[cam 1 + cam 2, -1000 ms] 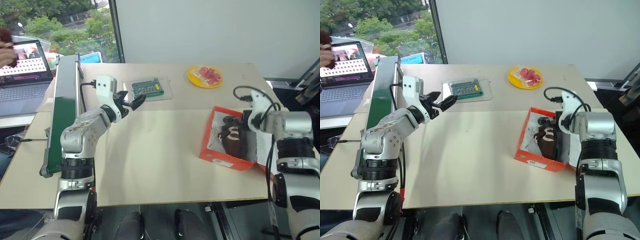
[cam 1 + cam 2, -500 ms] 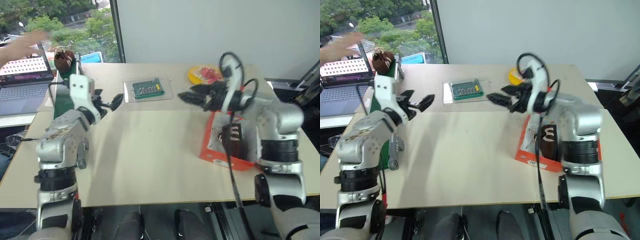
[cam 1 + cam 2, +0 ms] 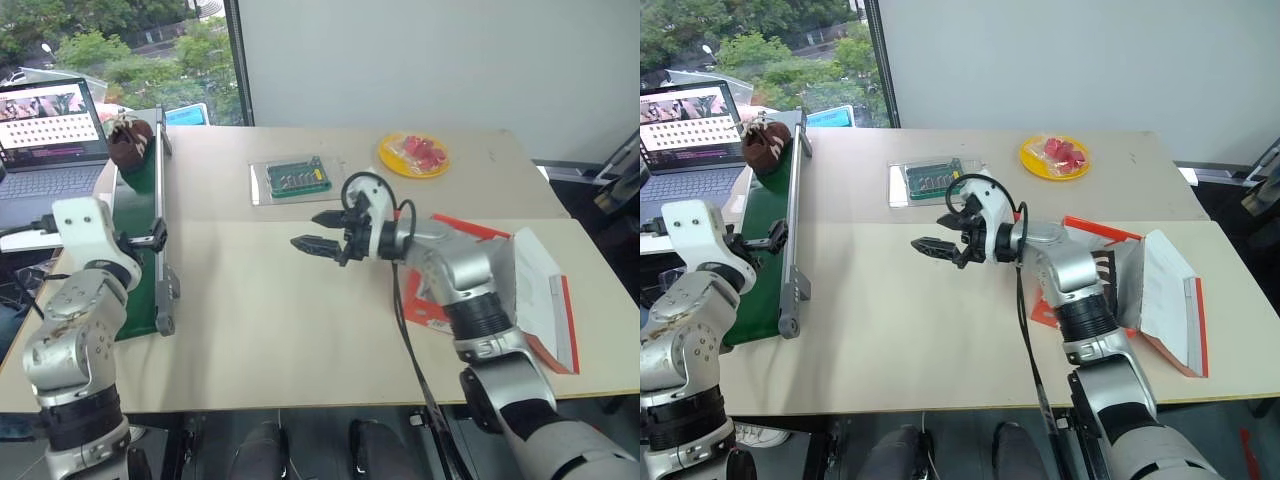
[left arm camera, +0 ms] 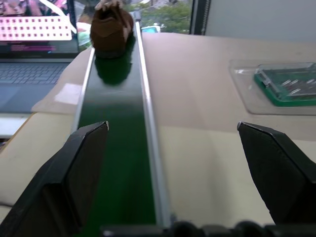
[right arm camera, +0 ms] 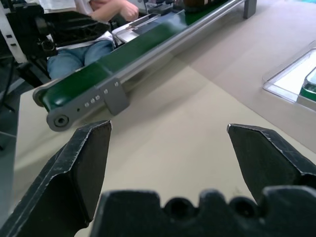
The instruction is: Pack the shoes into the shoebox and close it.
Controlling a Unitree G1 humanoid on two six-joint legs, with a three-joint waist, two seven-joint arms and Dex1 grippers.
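Left eye view, right tool (image 3: 318, 230) spread over bare table (image 3: 260, 310), shoebox (image 3: 425, 305) behind.

Both arms are silver-grey metal with black ribbed joint bands, white wrist housings, a looping black cable at the right wrist (image 3: 372, 190), and black two-fingered grippers.

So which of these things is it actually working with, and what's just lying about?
For the job:
- brown shoe on the green conveyor belt
- red-orange shoebox, lid open

Lying about:
- green bit set in clear tray
- yellow plate
- laptop
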